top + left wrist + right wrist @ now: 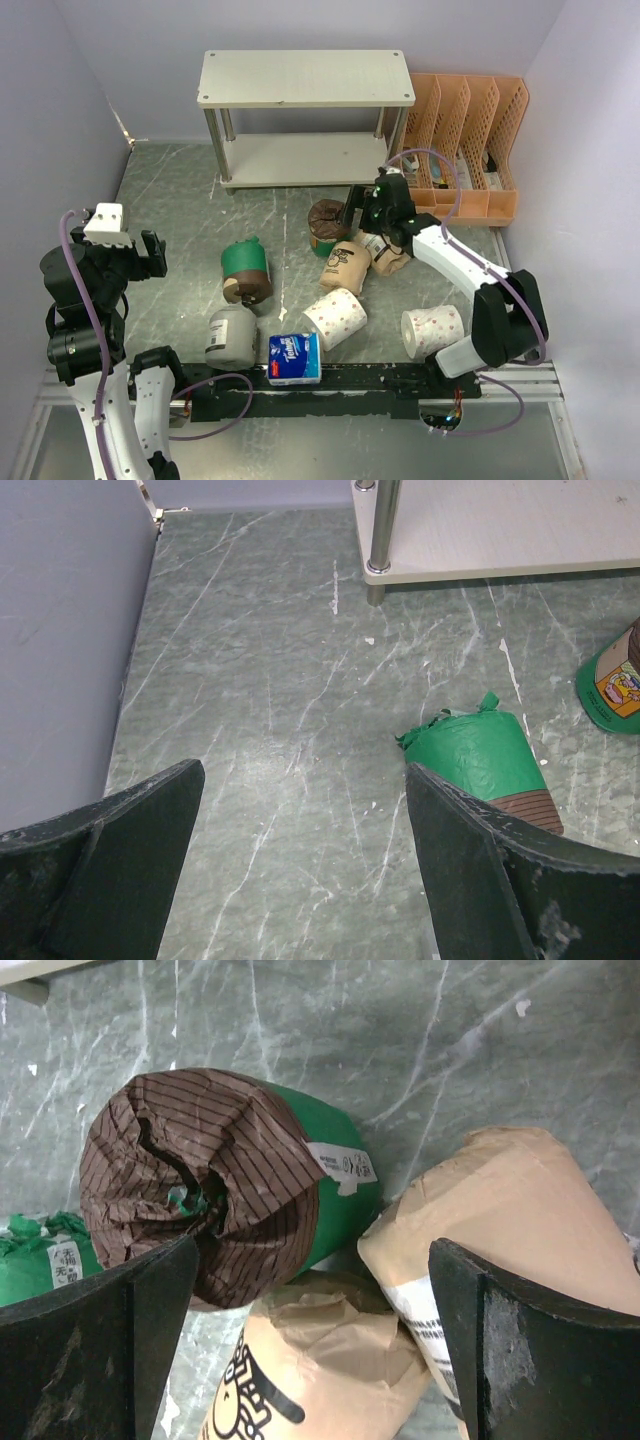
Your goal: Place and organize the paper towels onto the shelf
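Observation:
The off-white two-tier shelf (305,80) stands at the back with both boards bare. Several wrapped paper towel rolls lie on the table: two brown-and-green (327,225) (245,270), two tan kraft (345,265) (392,258), a grey one (232,337), a blue-and-white pack (295,358), and two white dotted (335,318) (432,330). My right gripper (356,212) (312,1260) is open above the brown-and-green roll (220,1170) and the tan rolls (320,1370) (500,1220), holding nothing. My left gripper (155,255) (303,780) is open and empty, left of the other green roll (475,760).
An orange perforated file organizer (470,140) stands right of the shelf. Grey walls close in the left, back and right. A shelf leg (380,530) and the lower board (500,530) show in the left wrist view. A black rail (350,385) runs along the near edge.

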Controlling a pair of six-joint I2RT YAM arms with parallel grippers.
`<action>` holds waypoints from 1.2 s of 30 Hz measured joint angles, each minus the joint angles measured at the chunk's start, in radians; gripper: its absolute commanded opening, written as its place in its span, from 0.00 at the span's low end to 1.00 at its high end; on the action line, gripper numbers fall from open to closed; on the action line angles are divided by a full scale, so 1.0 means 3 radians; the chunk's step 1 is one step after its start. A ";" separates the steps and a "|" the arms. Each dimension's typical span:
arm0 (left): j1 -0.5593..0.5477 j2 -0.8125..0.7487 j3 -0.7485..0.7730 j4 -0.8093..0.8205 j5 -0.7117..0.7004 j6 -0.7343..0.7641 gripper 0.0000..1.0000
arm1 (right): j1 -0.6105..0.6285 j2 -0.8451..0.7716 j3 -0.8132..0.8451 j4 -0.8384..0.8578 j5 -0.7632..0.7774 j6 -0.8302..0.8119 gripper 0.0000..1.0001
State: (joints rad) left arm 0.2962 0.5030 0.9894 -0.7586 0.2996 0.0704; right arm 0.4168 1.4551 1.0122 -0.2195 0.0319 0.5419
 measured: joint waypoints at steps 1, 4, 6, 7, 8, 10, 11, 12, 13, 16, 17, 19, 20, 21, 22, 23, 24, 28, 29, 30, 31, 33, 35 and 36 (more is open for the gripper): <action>0.0000 0.0000 0.0000 0.0000 -0.0001 0.0000 0.94 | 0.0000 0.0041 -0.0020 0.0053 -0.0017 0.0006 1.00; 0.0000 0.0000 0.0000 0.0000 0.0000 0.0000 0.94 | 0.0000 0.0106 -0.0024 0.0212 -0.0066 0.0014 1.00; 0.0000 0.0000 0.0000 0.0000 0.0000 0.0000 0.94 | 0.0000 0.0140 -0.0024 0.0320 -0.0094 0.0018 1.00; 0.0000 0.0000 0.0000 0.0000 0.0000 0.0000 0.94 | 0.0000 0.0160 -0.0023 0.0365 -0.0108 0.0024 1.00; 0.0000 0.0000 0.0000 0.0000 0.0000 0.0000 0.94 | 0.0000 0.0189 -0.0023 0.0403 -0.0123 0.0029 1.00; 0.0000 0.0000 0.0000 0.0000 0.0000 0.0000 0.94 | 0.0000 0.0257 -0.0023 0.0477 -0.0153 0.0053 1.00; 0.0000 0.0000 0.0000 0.0000 0.0000 0.0000 0.94 | 0.0000 0.0282 -0.0023 0.0500 -0.0163 0.0058 1.00; 0.0000 0.0000 0.0000 0.0000 0.0000 0.0000 0.94 | -0.0001 0.0317 -0.0023 0.0525 -0.0173 0.0066 1.00; 0.0000 0.0000 0.0000 0.0000 0.0000 0.0000 0.93 | -0.0001 0.0345 -0.0022 0.0547 -0.0184 0.0075 0.98; 0.0000 0.0000 0.0000 0.0000 0.0000 0.0000 0.94 | -0.0003 0.0473 -0.0005 0.0612 -0.0229 0.0093 0.85; 0.0000 0.0000 0.0000 0.0000 0.0000 0.0000 0.94 | -0.0001 0.0505 -0.0003 0.0637 -0.0237 0.0102 0.78; 0.0000 0.0000 -0.0001 0.0000 0.0000 0.0000 0.94 | -0.0003 0.0547 -0.0003 0.0682 -0.0261 0.0122 0.57; 0.0000 0.0000 0.0000 0.0000 0.0000 0.0000 0.93 | -0.0003 0.0562 -0.0003 0.0699 -0.0285 0.0127 0.43; 0.0000 0.0000 0.0000 0.0000 0.0000 0.0000 0.93 | -0.0003 0.0576 -0.0001 0.0715 -0.0305 0.0141 0.30; 0.0000 0.0000 0.0000 0.0000 0.0000 0.0000 0.94 | -0.0001 0.0591 0.0001 0.0725 -0.0326 0.0146 0.20; 0.0000 0.0000 0.0000 0.0000 0.0000 0.0000 0.94 | -0.0001 0.0604 0.0004 0.0730 -0.0345 0.0144 0.07; 0.0000 0.0000 0.0000 0.0000 0.0000 0.0000 0.94 | -0.0003 0.0621 0.0010 0.0743 -0.0361 0.0159 0.00; 0.0000 0.0000 0.0000 0.0000 0.0000 0.0000 0.93 | -0.0013 0.0664 0.0055 0.0740 -0.0418 0.0167 0.00; 0.0000 0.0000 0.0000 0.0000 0.0000 0.0000 0.93 | -0.0013 0.0664 0.0058 0.0738 -0.0429 0.0164 0.00; 0.0000 0.0000 0.0000 0.0000 0.0000 0.0000 0.94 | -0.0013 0.0662 0.0060 0.0734 -0.0432 0.0164 0.00; 0.0000 0.0001 0.0000 0.0000 0.0000 0.0000 0.94 | -0.0013 0.0661 0.0060 0.0730 -0.0431 0.0164 0.00; 0.0000 0.0003 0.0000 0.0000 0.0000 0.0000 0.94 | -0.0013 0.0635 0.0060 0.0703 -0.0399 0.0167 0.00; 0.0000 0.0005 0.0000 0.0000 0.0000 0.0000 0.94 | -0.0009 0.0577 0.0060 0.0642 -0.0334 0.0179 0.00; 0.0000 0.0009 0.0000 0.0000 0.0000 0.0000 0.94 | -0.0009 0.0529 0.0060 0.0610 -0.0271 0.0203 0.00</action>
State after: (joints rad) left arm 0.2962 0.5056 0.9894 -0.7586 0.2996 0.0704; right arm 0.4141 1.6138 1.0302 -0.0364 -0.0494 0.6029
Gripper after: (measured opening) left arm 0.936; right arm 0.107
